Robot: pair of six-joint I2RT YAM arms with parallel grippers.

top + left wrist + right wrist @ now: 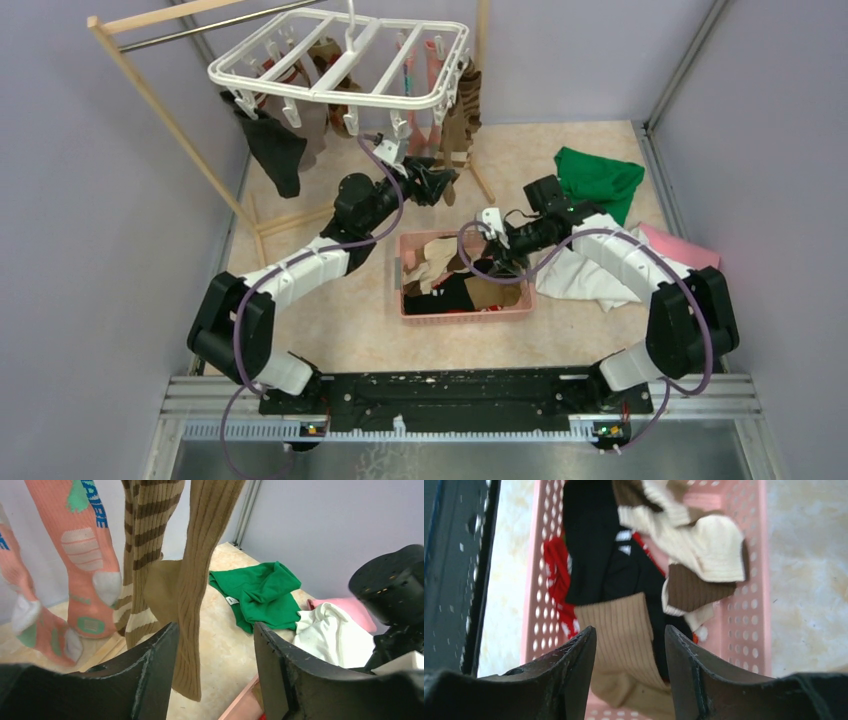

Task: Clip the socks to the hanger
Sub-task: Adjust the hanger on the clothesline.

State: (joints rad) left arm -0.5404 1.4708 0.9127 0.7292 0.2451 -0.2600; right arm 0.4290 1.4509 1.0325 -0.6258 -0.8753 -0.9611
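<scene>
The white plastic grid hanger point(322, 97) hangs above the far side of the table. Its frame is about level and its long side runs left to right in the overhead view. Socks dangle from its clips, each with its length straight down. A black sock point(276, 152) is at the left corner. Toward the right are a pink-and-teal patterned sock point(82, 555), a brown-and-cream striped sock point(142, 540) and a plain brown ribbed sock point(202, 570).

The left tool point(215, 640) is released, its fingers parted. The brown sock's lower end shows in the gap, nearer one finger.

More socks lie heaped in a pink perforated plastic basket point(465, 312) on the beige table point(340, 320). Among them a beige ribbed sock point(621, 630) lies with its ribs running away from the right tool point(630, 637). That tool's fingers straddle it, but they do not pinch it.

A green cloth point(600, 180), a white cloth point(585, 275) and a pink cloth point(685, 245) lie to the right.
</scene>
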